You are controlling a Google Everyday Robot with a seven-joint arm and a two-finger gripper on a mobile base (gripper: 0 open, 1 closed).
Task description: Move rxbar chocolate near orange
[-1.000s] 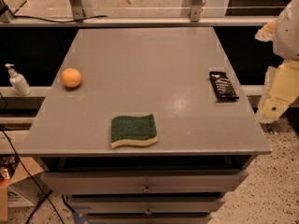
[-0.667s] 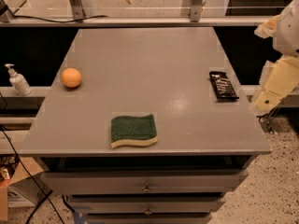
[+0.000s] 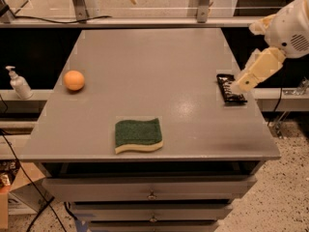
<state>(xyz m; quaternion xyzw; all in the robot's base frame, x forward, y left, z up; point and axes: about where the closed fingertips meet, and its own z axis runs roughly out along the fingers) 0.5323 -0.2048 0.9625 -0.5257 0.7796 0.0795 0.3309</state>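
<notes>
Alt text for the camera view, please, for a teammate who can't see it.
The gripper is over the rxbar chocolate at the right edge of the grey table. The orange sits across the table near the left edge, and a green sponge lies near the front edge.

even overhead light | soft glare on table [image 3: 188,100] | gripper [image 3: 240,85] bright, right edge

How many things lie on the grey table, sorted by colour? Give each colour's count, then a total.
Orange: 1, the orange
Black: 1, the rxbar chocolate
Green and yellow: 1, the sponge
Total: 3
The gripper is well above the rxbar chocolate, by the right edge of the table.
</notes>
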